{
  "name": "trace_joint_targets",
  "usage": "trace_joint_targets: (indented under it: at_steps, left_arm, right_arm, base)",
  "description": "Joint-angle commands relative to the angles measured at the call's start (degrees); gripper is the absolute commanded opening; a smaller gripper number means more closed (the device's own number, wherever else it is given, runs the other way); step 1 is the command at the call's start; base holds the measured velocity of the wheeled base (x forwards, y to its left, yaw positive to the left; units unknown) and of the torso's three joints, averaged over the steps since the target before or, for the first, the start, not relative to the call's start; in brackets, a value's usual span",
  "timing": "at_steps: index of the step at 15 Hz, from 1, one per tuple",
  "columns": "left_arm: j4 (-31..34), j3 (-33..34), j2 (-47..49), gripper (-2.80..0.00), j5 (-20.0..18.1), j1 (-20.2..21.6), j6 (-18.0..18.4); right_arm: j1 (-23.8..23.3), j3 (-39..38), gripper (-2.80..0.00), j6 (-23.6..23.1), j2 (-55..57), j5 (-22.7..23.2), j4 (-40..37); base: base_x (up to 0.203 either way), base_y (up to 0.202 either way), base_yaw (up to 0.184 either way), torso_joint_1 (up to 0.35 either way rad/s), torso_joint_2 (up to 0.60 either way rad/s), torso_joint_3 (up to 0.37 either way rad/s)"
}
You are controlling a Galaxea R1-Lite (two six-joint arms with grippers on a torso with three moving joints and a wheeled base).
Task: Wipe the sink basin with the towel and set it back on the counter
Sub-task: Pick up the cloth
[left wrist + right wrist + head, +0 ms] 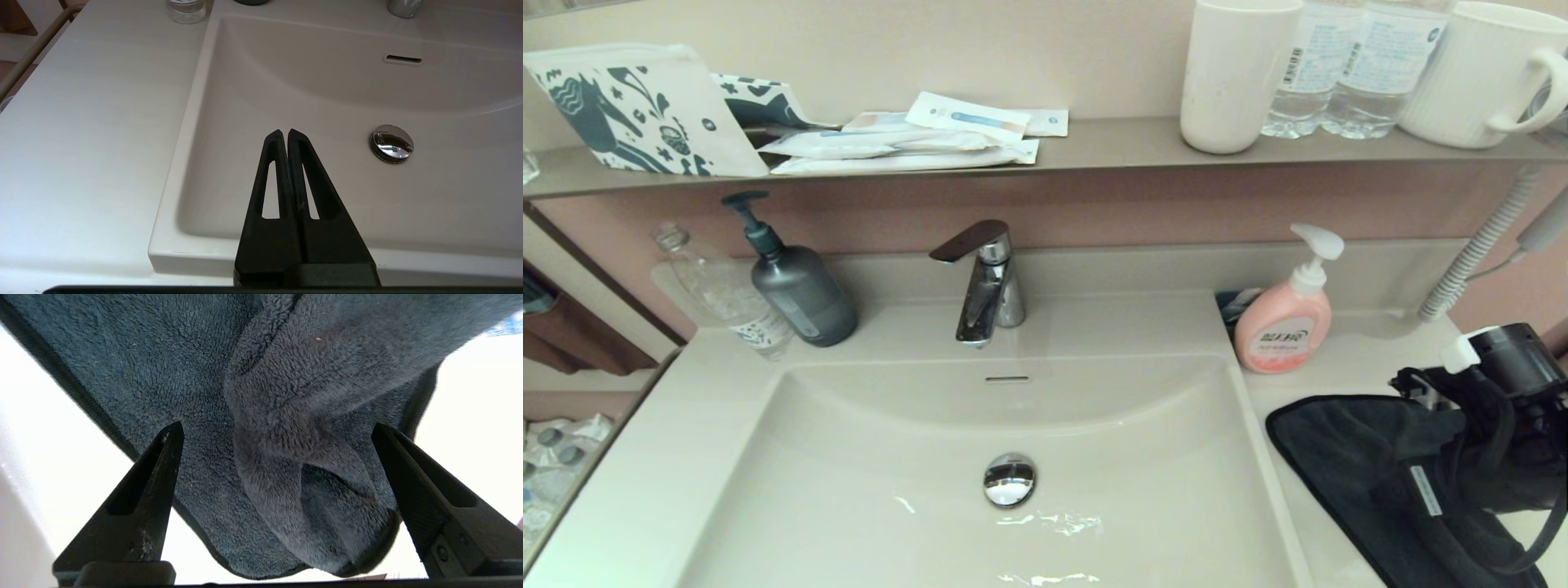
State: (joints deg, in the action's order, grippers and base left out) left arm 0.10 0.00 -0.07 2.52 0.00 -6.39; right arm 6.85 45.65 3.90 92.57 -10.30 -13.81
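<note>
- The counter [654, 457] is spreading as flat wings on both sides of the sink basin [866, 490], with a chrome faucet [987, 282] standing on its back ledge.
- The sink basin is sitting in the middle, its chrome drain plug [1009, 479] near the centre and the overflow slot [1007, 379] in the back wall below the faucet.
- The towel [1347, 449] is lying rumpled on the counter's right wing, just beside the basin's right rim and in front of a pink soap pump bottle [1286, 322].
- The right gripper [278, 430] is hovering right over the towel with its fingers [163, 457] spread wide apart, a raised fold of cloth lying between them; nothing is being clamped.
- The left gripper [284, 132] is hanging over the basin's front-left part, its two fingers pressed together and holding nothing.
- A dark grey pump bottle [800, 290] and a clear plastic bottle [723, 294] are standing at the back left of the counter.
</note>
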Motion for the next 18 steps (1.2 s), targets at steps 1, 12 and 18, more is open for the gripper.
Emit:
trace_joint_targets:
  at_steps: [1, 12, 18]
  left_arm:
    - [-0.01, -0.07, 0.07, -2.80, 0.03, 0.00, -0.03]
    - [-0.01, 0.00, 0.07, -2.80, 0.03, 0.00, -0.03]
    - [-0.01, 0.00, 0.07, -2.80, 0.03, 0.00, -0.03]
  right_arm:
    - [-0.08, -0.04, 0.00, 0.07, 1.35, 0.02, 0.24]
    - [0.18, -1.69, -2.80, 0.14, 3.93, 0.98, 7.12]
    - [0.09, -2.33, -2.80, 0.40, 1.79, 1.67, 7.07]
  base:
    - [0.000, 0.000, 0.000, 0.000, 0.00, 0.000]
    - [0.000, 0.000, 0.000, 0.000, 0.00, 0.000]
    - [0.000, 0.000, 0.000, 0.000, 0.00, 0.000]
